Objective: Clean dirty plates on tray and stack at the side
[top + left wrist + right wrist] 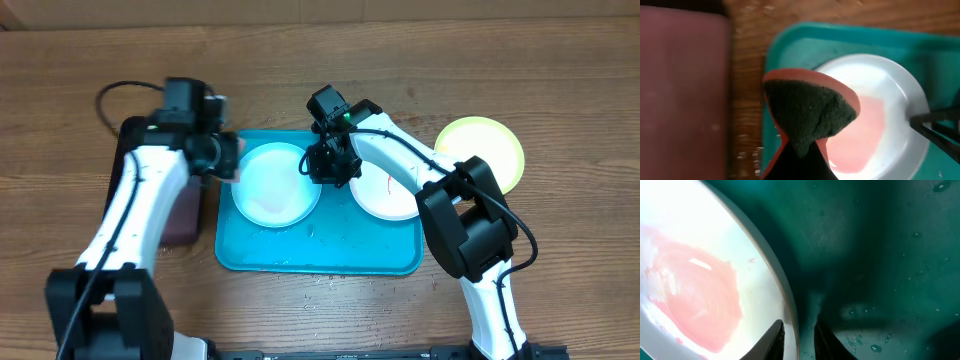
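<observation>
Plastic, thin-walled and light: the blue plate [270, 190] lies in the left half of the tray [320, 258], its centre filmed with a pink, watery smear. Wet and glossy, it will likely slide on the tray floor under any sideways rub. I judge it needs steadying at the raised rim, the only part that offers purchase. My right gripper [320, 170] stands at the plate's rim on the side toward the tray's middle. The fingers [774, 339] straddle that rim, narrowly parted, and I cannot tell whether they bite. My left gripper [222, 158], at the tray's left edge, is clamped on a sponge [810, 112], its dark scouring face showing. The white plate [388, 200] sits in the tray's right half; the yellow plate [490, 150] lies off the tray, to its right.
</observation>
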Available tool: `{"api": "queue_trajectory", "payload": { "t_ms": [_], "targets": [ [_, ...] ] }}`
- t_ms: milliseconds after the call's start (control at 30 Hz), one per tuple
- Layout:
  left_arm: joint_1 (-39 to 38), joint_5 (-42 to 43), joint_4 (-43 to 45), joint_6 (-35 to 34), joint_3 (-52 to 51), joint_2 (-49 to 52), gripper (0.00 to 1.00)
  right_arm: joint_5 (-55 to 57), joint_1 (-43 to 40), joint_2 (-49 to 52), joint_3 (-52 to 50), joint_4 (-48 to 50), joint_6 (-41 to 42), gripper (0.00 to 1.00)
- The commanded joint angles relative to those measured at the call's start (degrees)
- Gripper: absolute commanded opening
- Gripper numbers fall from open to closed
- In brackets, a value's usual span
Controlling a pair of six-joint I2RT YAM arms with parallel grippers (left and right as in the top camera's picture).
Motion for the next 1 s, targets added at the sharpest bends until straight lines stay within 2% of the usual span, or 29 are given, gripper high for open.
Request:
{"api": "queue_trajectory", "payload": {
  "t_ms": [0,100,333,633,967],
  "targets": [
    [4.74,0.55,-0.61,3.06,1.14,-0.68,0.04,0.13,0.79,-0.48,0.09,0.09,0.07,0.17],
    [7.56,0.70,-1.11,7.65,1.14,-0.07,0.04,0.13,0.83,-0.48,0.11,0.79,0.02,0.04],
    [9.81,0.31,-0.42,12.33,1.03,3.52,0.04,2.64,0.70,-1.68,2.21,-0.20,-1.86,0.04],
    [10.25,-2.86,0.46,12.48,1.03,10.34,0.04,22.60,1.84,-11.08,4.04,-3.72,-4.94,0.04],
    [11.37,-8.35,3.50,13.05,1.03,11.56,0.04,46.07,6.86,-17.44,4.04,-4.59,-8.15,0.04]
  ]
}}
